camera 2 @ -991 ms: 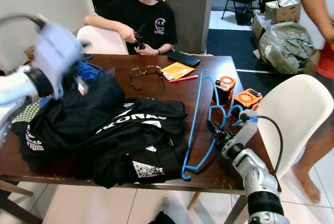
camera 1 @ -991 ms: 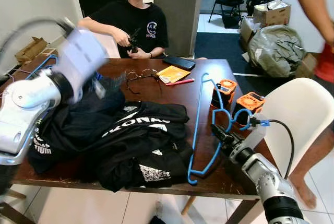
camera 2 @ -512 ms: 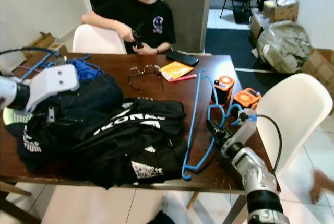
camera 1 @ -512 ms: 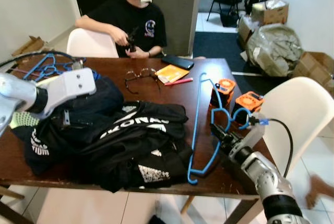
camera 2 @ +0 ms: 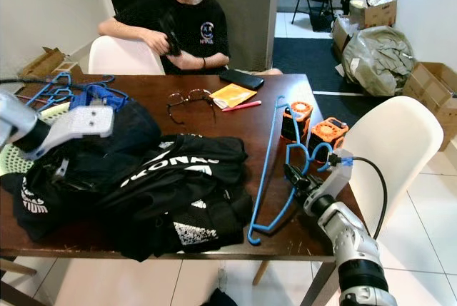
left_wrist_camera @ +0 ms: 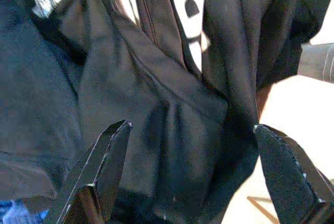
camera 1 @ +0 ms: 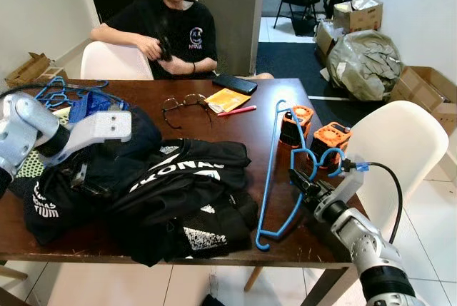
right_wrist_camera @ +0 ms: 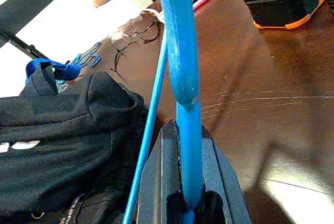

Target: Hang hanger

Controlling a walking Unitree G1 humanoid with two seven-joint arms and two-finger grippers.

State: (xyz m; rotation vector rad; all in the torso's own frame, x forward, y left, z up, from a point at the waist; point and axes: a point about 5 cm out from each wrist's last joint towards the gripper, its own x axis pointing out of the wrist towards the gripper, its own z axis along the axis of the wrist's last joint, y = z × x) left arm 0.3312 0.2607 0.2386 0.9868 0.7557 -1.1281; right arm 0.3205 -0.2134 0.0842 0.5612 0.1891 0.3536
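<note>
Our right claw (camera 1: 300, 181) is clamped on the blue hanger (camera 1: 271, 170), its two fingers pinched tight on the wire near the hook end, as the right wrist view shows plainly. The hanger is held up above the right part of the surface (camera 1: 250, 124), its long side running away from us and its far corner near the orange-and-black battery packs (camera 1: 314, 131). Our left claw (left_wrist_camera: 188, 182) hangs just over the pile of black clothes (camera 1: 164, 192) with its fingers spread wide and nothing between them.

We judge the task to be at an early stage: the hanger is in hand and lifted clear of the surface, but no garment is on it, and we see no rail or hook to hang it from. What is left, as we read it, is to carry the hanger to wherever it is to hang.

The surface is a dark wooden one. Beside the clothes it carries a pair of glasses (camera 1: 182, 103), an orange booklet (camera 1: 227, 99), a pink pen (camera 1: 238, 111), a dark phone (camera 1: 234, 83) and more blue hangers (camera 1: 61, 92) at the far left corner. A person in a black shirt (camera 1: 161, 28) sits at the far side. A white chair (camera 1: 403, 149) stands to the right, with bags and cardboard boxes (camera 1: 371, 49) on the floor beyond.
</note>
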